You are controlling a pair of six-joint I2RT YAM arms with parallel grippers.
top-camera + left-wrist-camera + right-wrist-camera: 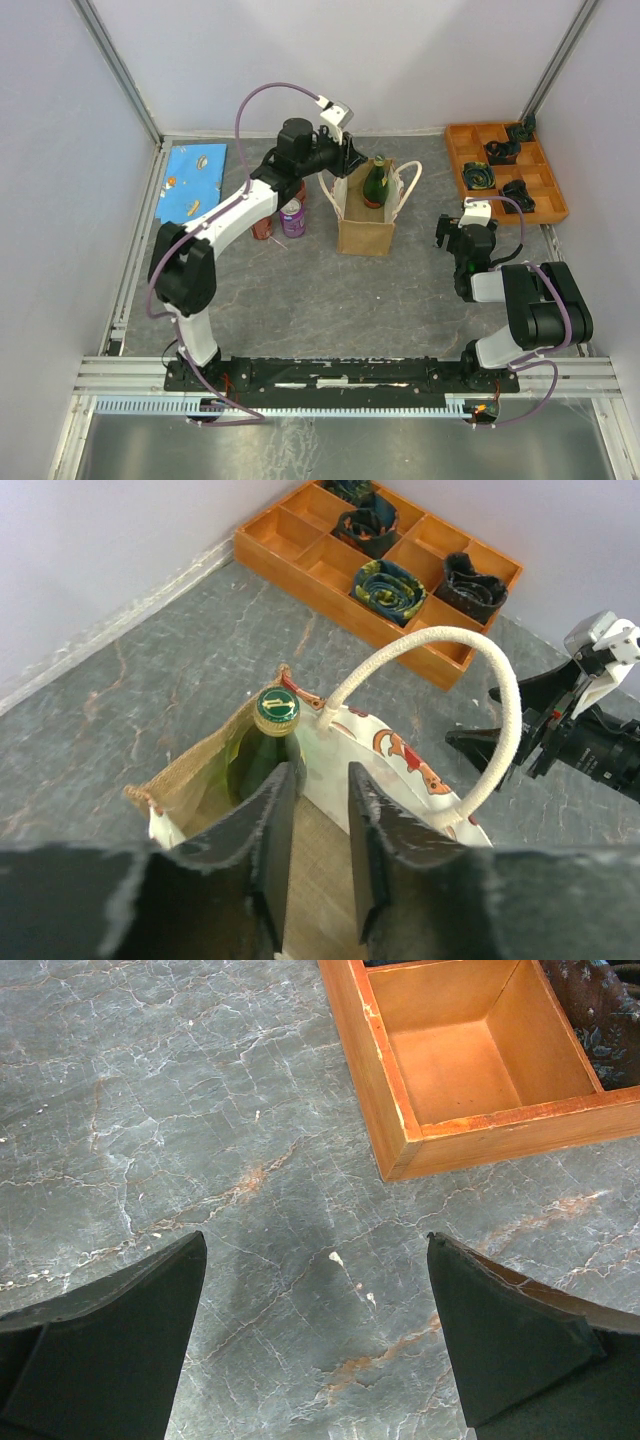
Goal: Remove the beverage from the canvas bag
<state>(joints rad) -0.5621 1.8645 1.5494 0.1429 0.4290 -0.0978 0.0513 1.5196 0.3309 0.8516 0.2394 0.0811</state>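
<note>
The tan canvas bag [364, 225] stands upright at mid-table with two white rope handles [497, 695]. A green glass bottle [376, 183] with a green and gold cap [277, 709] stands inside it, its neck rising above the rim. My left gripper [351, 158] hovers at the bag's rear-left rim. In the left wrist view its jaws [322, 775] are a narrow gap apart with nothing between them, just right of the bottle neck. My right gripper [443, 232] is wide open and empty over bare table [315, 1245], right of the bag.
An orange compartment tray [548, 203] with rolled dark items sits at the back right; its corner shows in the right wrist view [390, 1150]. A purple can [291, 218] and a brown can [263, 228] stand left of the bag. A blue patterned sheet [193, 178] lies far left.
</note>
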